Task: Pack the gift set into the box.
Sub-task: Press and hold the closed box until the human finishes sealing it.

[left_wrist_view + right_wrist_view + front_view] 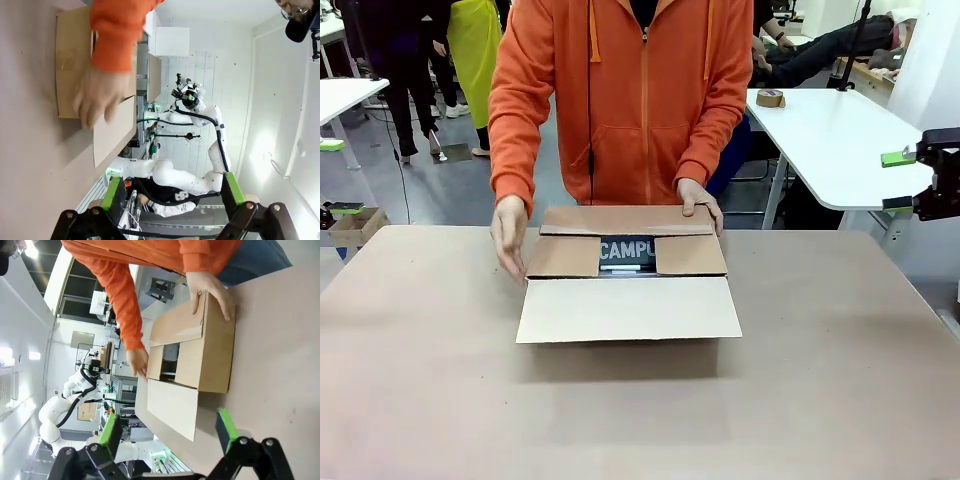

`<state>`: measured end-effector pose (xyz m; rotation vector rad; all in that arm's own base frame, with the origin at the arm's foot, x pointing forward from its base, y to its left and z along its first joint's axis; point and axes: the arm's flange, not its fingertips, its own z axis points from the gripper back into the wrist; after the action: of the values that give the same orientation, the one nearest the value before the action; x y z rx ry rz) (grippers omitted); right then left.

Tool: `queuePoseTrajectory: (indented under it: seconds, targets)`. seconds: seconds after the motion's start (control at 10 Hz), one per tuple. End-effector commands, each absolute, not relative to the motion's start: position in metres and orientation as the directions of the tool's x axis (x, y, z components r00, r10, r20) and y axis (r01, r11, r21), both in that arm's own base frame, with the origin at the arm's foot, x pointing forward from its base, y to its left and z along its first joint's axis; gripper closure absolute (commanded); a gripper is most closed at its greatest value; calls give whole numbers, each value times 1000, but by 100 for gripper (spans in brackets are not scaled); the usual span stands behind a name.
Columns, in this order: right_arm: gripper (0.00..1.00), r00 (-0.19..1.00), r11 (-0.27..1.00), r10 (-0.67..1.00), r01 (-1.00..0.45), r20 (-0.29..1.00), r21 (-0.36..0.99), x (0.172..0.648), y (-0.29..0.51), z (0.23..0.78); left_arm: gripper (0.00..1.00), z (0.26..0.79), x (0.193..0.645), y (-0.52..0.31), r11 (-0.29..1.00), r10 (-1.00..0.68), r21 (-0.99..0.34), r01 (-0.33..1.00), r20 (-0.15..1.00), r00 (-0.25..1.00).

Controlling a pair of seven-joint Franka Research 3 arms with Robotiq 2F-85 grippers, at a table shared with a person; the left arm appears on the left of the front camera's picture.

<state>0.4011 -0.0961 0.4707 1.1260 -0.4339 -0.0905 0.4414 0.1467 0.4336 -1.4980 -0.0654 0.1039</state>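
The box [630,290] stands in the middle of the brown table, with both side flaps folded in and the near flap lying open toward me. Through the gap shows the gift set's grey pouch [625,250], lettered "CAMP"; a thin white, pen-like item shows just below the lettering. A person in an orange hoodie presses the far flap down with one hand [699,201] and holds the other hand [509,236] at the box's left side. My right gripper [898,181] hangs open, off the table's right edge. In the wrist views, the left gripper [172,197] and right gripper [168,432] are open and empty, well away from the box [70,65] [215,355].
A small brown carton [357,227] sits beyond the table's far left corner. A white table [830,140] with a tape roll [770,97] stands at the back right. Bare tabletop [620,420] stretches in front of the box.
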Motion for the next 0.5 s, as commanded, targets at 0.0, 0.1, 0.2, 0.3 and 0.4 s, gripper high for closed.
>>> queuePoseTrajectory:
  seconds: [0.0,0.1,0.2,0.3,0.4]
  targets:
    - [0,908,418,-299,-150,292,896,402,-93,472,0,434,438,145,73,112,-997,-19,-11,994]
    - [0,908,418,-299,-150,292,896,402,-93,472,0,434,438,145,73,112,-997,-19,-11,994]
    - [0,908,418,-299,-150,292,896,402,-93,472,0,434,438,145,73,112,-997,-19,-11,994]
    - [0,908,418,-299,-150,292,896,402,-93,472,0,434,438,145,73,112,-997,-19,-11,994]
    - [0,908,418,-299,-150,292,896,402,-93,472,0,434,438,145,73,112,-997,-19,-11,994]
